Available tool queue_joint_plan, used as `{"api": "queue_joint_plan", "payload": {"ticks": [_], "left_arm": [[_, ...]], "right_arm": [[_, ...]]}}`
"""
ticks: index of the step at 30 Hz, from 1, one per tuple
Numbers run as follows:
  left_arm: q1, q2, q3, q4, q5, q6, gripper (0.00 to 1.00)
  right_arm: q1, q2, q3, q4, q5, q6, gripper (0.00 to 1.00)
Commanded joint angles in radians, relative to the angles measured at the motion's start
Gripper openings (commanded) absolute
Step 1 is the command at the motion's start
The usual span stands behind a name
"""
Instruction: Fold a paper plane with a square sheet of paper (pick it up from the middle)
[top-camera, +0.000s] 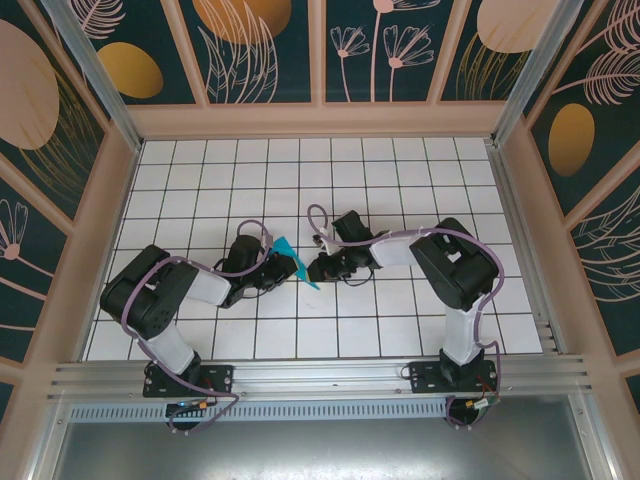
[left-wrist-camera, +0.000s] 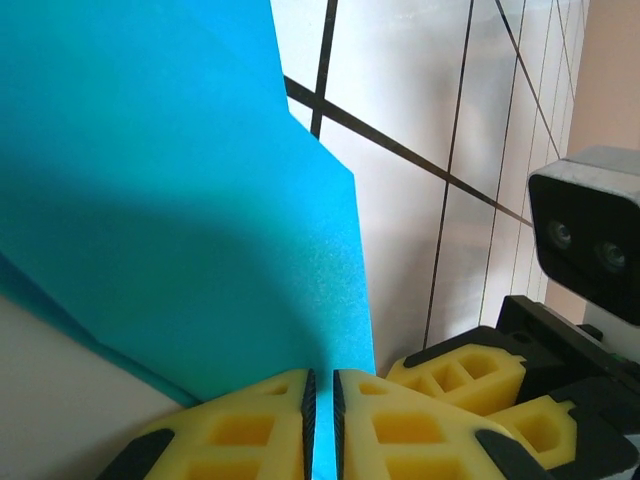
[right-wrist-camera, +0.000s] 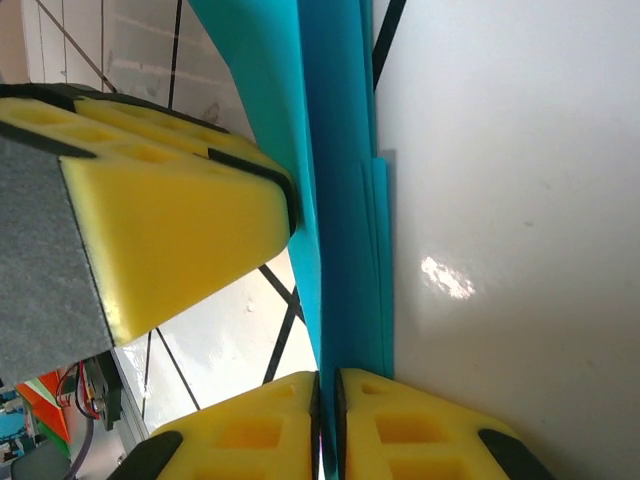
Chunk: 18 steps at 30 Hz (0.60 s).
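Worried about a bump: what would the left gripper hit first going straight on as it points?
Probably the white table beyond the blue paper between the left gripper's fingers; the right gripper sits just beside that line, so depth is uncertain.

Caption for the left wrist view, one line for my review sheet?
Close-up: the left pincer closing on the folded teal paper, over the white grid table.

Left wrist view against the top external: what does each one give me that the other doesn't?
Left wrist: the left jaws closing on the teal paper's edge, its folded layers overlapping. Top external: both arms' whole poses, meeting over the middle of the table. Both: the teal paper between the arms, the right jaws close beside the left.
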Motion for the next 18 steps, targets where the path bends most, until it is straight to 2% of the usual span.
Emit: {"api": "queue_joint_plan", "payload": {"ticks": [1, 4, 10, 18], "left_arm": [[-0.004, 0.015, 0.009, -0.075, -0.065, 0.015, 0.17], [-0.004, 0.044, 0.009, -0.078, -0.068, 0.015, 0.16], [-0.003, 0.045, 0.014, -0.097, -0.076, 0.015, 0.16], [-0.004, 0.051, 0.05, -0.204, -0.11, 0.03, 0.12]], "right_arm": [[-0.007, -0.038, -0.024, -0.02, 0.002, -0.014, 0.13], [-0.005, -0.023, -0.032, -0.013, 0.007, -0.013, 0.09], [-0.005, 0.022, -0.023, -0.018, 0.023, -0.012, 0.09], [-0.006, -0.119, 0.001, -0.096, 0.098, -0.021, 0.21]]}}
